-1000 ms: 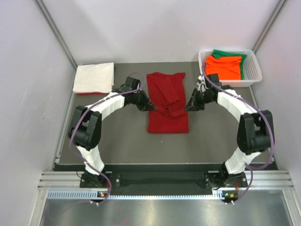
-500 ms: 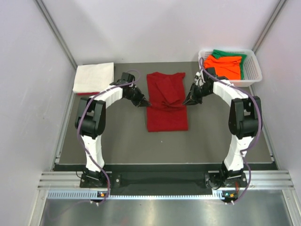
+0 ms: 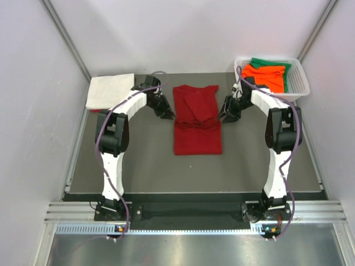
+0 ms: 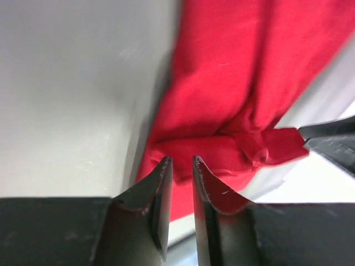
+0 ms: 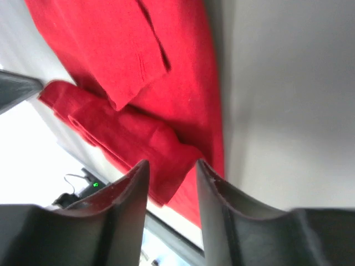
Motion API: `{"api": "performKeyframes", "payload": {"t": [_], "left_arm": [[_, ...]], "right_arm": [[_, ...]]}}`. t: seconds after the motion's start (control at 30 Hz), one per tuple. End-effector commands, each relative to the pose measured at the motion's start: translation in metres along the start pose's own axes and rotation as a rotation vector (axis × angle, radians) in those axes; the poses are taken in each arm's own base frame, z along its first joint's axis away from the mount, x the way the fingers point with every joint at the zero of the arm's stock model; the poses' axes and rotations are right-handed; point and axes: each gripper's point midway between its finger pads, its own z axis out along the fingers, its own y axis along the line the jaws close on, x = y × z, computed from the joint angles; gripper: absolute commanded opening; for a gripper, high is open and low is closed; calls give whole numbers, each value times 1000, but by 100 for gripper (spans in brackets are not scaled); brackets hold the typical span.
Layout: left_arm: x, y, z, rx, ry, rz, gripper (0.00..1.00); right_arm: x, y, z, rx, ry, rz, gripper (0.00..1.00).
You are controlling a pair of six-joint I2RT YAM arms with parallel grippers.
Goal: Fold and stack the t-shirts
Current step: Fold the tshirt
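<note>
Dark red t-shirt (image 3: 197, 136) lay flat at the centre of the table (image 3: 144, 160), collar end towards the far edge, with a raised crosswise fold about midway along its length. Left gripper (image 3: 169, 115) was at the left end of that fold, fingers just opening to a narrow gap, letting go of the bunched cloth. Right gripper (image 3: 221, 117) was at the right end, its fingers set somewhat wider and letting go of the same cloth. Folded white t-shirt (image 3: 110, 91) rested at the far left corner. Orange t-shirt (image 3: 265, 77) lay over the green t-shirt (image 3: 272, 62) inside the basket (image 3: 298, 88) at the far right.
</note>
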Motion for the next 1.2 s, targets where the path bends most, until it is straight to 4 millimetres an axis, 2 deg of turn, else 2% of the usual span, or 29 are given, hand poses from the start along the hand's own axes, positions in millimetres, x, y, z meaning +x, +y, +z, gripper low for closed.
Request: {"api": "performKeyframes", "payload": {"t": [0.0,0.07,0.1,0.13,0.17,0.2,0.23,0.3,0.33,0.4,0.43,0.47,0.5,0.53,0.57,0.63,0.67,0.7,0.73,0.77,0.8,0.83,0.9,0.97,1.03,1.07,1.1,1.13,1.17], "left_arm": [[-12,-18,-53,-58,-122,260,27],[4,-22,-57,-7,-101,290,26],[21,-29,-56,53,-43,296,26],[32,-31,-54,80,-20,299,25],[45,-23,-47,90,8,293,24],[59,-26,-42,103,37,299,22],[69,-27,-39,122,62,298,20],[90,-30,-29,133,105,332,19],[95,-36,-28,152,122,354,18],[104,-37,-15,153,170,340,18],[104,-39,-11,158,181,330,18],[103,-36,-1,156,195,317,18],[101,-36,4,158,195,308,18],[94,-38,9,155,178,314,18],[87,-27,23,110,167,299,18],[67,-28,27,71,135,276,18],[58,-20,39,37,134,259,17],[45,-19,41,21,106,262,17],[28,-34,33,23,64,280,17],[16,-32,36,5,50,274,17],[4,-35,33,-2,12,286,17],[-11,-50,25,18,-35,305,18],[-29,-40,22,-24,-80,301,18],[-35,-40,9,-41,-81,289,19],[-29,-34,1,-66,-78,329,20],[-22,-42,-16,-40,-90,351,20],[-20,-49,-21,-1,-109,372,21],[2,-33,-14,13,-34,346,21],[11,-45,-31,69,-48,356,21]], "right_arm": [[-27,3,-41,72,-96,-106,45],[-18,13,-54,65,-112,-142,51],[-4,10,-50,69,-81,-138,52],[4,18,-57,58,-92,-158,52],[12,19,-56,58,-89,-161,53],[19,19,-56,67,-92,-167,53],[34,22,-54,64,-94,-173,53],[47,22,-51,76,-107,-192,53],[61,25,-45,67,-106,-215,53],[71,27,-34,56,-101,-243,51],[83,25,-22,48,-62,-233,50],[86,27,-15,39,-49,-233,45],[84,33,-6,33,-57,-256,44],[82,29,5,50,-51,-244,43],[77,30,10,60,-62,-246,43],[53,27,25,100,-102,-247,43],[41,27,28,109,-117,-245,43],[13,38,20,113,-181,-256,43],[2,31,29,137,-172,-239,43],[-13,35,25,139,-192,-234,43],[-42,49,7,135,-255,-237,43],[-56,43,11,147,-262,-223,44],[-84,41,3,162,-285,-217,45],[-91,47,-4,153,-277,-233,45],[-84,59,-15,122,-258,-269,47],[-77,63,-18,105,-249,-281,49],[-54,57,-9,91,-187,-272,51],[-47,73,-24,51,-218,-308,52],[-35,75,-24,31,-205,-319,53]]}}
